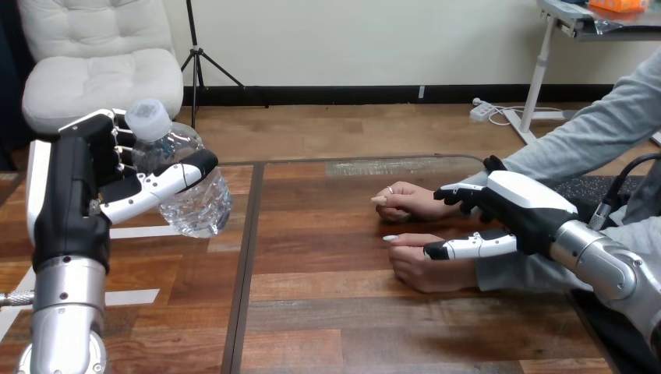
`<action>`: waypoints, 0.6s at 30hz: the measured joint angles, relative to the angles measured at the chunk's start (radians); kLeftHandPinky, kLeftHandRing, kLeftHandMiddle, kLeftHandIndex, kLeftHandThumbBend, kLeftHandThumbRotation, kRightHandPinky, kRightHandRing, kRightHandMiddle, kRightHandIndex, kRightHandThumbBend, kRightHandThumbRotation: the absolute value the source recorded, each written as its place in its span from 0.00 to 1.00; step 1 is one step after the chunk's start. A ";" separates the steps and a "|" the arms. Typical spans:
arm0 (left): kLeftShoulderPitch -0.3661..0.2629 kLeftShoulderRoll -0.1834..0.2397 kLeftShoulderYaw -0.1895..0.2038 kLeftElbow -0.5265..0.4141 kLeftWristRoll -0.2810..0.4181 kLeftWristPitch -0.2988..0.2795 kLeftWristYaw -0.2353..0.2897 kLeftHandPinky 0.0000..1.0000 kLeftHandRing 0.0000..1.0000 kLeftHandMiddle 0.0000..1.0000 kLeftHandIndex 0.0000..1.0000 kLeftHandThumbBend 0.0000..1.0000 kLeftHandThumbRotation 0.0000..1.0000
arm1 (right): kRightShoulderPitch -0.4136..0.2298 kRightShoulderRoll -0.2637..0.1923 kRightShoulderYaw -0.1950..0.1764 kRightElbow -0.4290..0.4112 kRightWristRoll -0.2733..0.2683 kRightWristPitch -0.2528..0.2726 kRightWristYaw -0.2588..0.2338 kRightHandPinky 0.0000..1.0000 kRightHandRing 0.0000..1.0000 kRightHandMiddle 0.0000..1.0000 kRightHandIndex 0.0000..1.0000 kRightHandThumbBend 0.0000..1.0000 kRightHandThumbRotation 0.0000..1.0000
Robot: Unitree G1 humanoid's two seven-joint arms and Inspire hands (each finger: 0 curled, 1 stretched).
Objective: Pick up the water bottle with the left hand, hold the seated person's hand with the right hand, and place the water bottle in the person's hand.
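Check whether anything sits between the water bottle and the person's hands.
Nothing visible does. The left hand holds the water bottle raised at the view's left, and no object stands on the table between it and the person's hands. The right hand lies against those hands, which are not open palm up.

At the left of the table (335, 312), the water bottle (181, 175) sits clasped in the left hand (86, 187), raised off the tabletop and well apart from everything at the right. There the person's farther hand (405, 201) rests just behind the person's nearer hand (425, 269) (close together), with the right hand (510, 209) over their wrists.
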 measured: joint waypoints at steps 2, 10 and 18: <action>0.001 0.000 0.003 0.000 -0.001 -0.006 -0.004 0.29 0.34 0.39 0.40 0.71 0.00 | -0.002 0.000 0.005 0.000 -0.003 0.001 0.002 0.75 0.85 0.87 0.87 0.99 0.70; 0.003 0.000 0.013 0.000 -0.006 -0.021 -0.011 0.28 0.34 0.39 0.40 0.72 0.00 | -0.011 -0.001 0.024 0.004 -0.020 0.018 0.019 0.76 0.85 0.87 0.86 1.00 0.57; 0.009 0.000 0.025 0.000 -0.010 -0.024 -0.017 0.28 0.34 0.39 0.40 0.71 0.00 | -0.015 -0.002 0.032 0.011 -0.029 0.041 0.020 0.76 0.86 0.87 0.87 1.00 0.48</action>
